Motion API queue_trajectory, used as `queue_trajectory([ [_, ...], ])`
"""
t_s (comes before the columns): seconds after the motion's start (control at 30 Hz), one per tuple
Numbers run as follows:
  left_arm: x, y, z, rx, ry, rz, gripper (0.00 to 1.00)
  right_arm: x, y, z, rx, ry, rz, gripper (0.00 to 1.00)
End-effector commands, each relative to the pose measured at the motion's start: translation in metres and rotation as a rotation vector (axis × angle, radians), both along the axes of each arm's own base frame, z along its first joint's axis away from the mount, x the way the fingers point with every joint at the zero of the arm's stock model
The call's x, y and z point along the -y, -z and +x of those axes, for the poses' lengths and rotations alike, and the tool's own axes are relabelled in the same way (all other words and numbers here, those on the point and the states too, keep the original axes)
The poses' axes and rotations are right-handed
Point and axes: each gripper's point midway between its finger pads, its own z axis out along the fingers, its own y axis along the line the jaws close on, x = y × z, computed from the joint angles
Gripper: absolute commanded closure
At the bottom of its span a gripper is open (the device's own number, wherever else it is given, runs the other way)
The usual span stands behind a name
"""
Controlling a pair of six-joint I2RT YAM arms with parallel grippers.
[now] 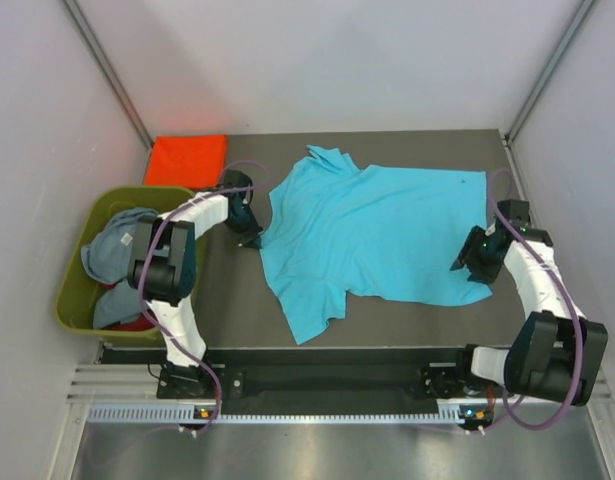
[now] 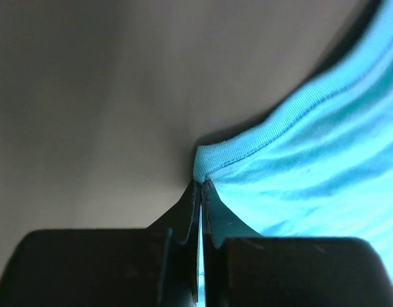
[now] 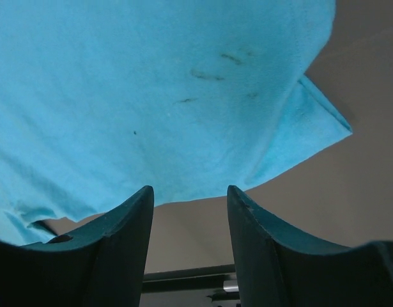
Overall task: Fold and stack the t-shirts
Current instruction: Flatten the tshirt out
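While the turquoise t-shirt (image 1: 377,235) lies spread flat on the dark table (image 1: 237,310), its left hem is pinched between the closed jaws of the left gripper (image 2: 200,187). At the shirt's right edge, the right gripper (image 3: 190,192) stands partly open, the hem just at its fingertips, nothing held. Left of the shirt sit a folded orange-red t-shirt (image 1: 186,160) and a green tub (image 1: 72,300) holding a grey-blue t-shirt (image 1: 112,250).

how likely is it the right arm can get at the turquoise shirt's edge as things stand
Probably yes. The right gripper stands open right at the edge of the turquoise shirt. Its fingertips are already over the cloth's edge, and nothing lies in the way.
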Motion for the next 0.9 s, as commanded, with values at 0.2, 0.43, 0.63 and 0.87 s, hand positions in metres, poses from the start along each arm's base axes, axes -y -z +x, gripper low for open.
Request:
queue_trajectory([
  [0.2, -0.059, -0.029, 0.027, 0.167, -0.130, 0.211, 1.00, 0.045, 0.033, -0.023, -0.120, 0.228, 0.022, 0.59],
  [0.43, -0.059, -0.042, 0.029, 0.188, -0.126, 0.211, 0.90, 0.048, 0.057, -0.035, -0.196, 0.315, 0.103, 0.67],
  [0.63, -0.040, -0.063, 0.015, 0.232, -0.097, 0.103, 0.64, 0.050, 0.067, -0.048, -0.224, 0.373, 0.107, 0.66],
  [0.87, -0.013, -0.080, -0.016, 0.275, 0.015, -0.037, 0.65, 0.062, 0.071, -0.052, -0.241, 0.421, 0.092, 0.68],
])
